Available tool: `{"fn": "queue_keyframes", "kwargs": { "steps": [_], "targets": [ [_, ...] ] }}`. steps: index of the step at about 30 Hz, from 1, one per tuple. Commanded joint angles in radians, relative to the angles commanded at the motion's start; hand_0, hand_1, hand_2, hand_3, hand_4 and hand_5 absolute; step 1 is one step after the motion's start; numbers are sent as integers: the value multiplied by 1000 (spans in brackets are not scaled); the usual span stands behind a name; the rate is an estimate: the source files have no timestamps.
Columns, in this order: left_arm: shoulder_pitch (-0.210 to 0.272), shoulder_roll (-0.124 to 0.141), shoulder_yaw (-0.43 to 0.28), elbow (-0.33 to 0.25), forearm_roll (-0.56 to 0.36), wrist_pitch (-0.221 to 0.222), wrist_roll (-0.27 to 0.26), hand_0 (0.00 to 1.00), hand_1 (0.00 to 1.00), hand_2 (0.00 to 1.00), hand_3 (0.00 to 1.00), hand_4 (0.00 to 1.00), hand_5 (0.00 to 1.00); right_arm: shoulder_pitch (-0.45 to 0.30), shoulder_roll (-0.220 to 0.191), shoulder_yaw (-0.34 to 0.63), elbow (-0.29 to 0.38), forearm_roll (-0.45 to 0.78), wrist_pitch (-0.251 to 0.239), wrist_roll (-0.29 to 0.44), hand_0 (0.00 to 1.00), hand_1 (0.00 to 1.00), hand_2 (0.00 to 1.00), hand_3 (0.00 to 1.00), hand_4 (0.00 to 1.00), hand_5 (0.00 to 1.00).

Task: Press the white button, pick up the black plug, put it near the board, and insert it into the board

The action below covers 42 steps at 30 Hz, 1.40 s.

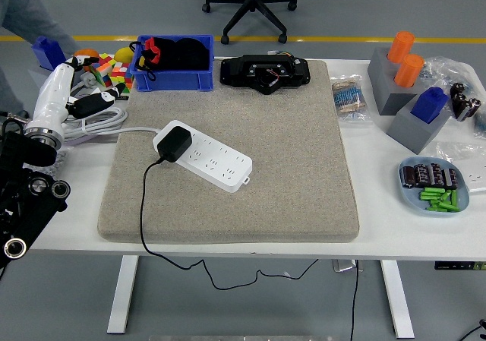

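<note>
The white power strip (213, 159) lies slanted on the grey mat (288, 174). The black plug (173, 143) sits in the strip's left end, and its black cable (143, 212) runs down over the table's front edge. My left hand (85, 104) is drawn back over the table's left edge, well away from the strip, with its fingers relaxed and holding nothing. My right arm is out of view.
A coiled white cable (99, 121) lies under my left hand. A blue bin (173, 79), coloured cubes (114, 74) and a black device (266, 74) stand at the back. Grey blocks (402, 83) and a plate of parts (434, 185) are at the right. A person (19, 14) stands at the top left.
</note>
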Motion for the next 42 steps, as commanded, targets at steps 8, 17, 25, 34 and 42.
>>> {"fn": "queue_keyframes", "kwargs": {
  "steps": [8,17,25,34,42],
  "targets": [
    [33,-34,-90,-2,-76,36,-79,898,943,901,861,847,606,1,-1,6,0,2,3,-2,620,589,581,579,638,361],
    [83,-51,-152,-11,-114,32,-79,889,913,866,821,826,550,2,4,3,0,0,7,-7,621,590,583,581,644,360],
    [113,-50,-155,-15,-133,22,-74,887,908,862,814,820,549,4,3,0,0,-3,14,-17,622,590,583,581,644,364],
    [158,-41,-168,-20,-145,13,-69,885,900,855,802,811,546,-11,9,16,0,-24,27,-40,623,596,591,586,645,367],
    [173,-45,-168,-23,-150,5,-63,886,898,850,796,808,550,-27,15,32,0,-36,29,-42,624,598,592,585,646,370]
  ]
}}
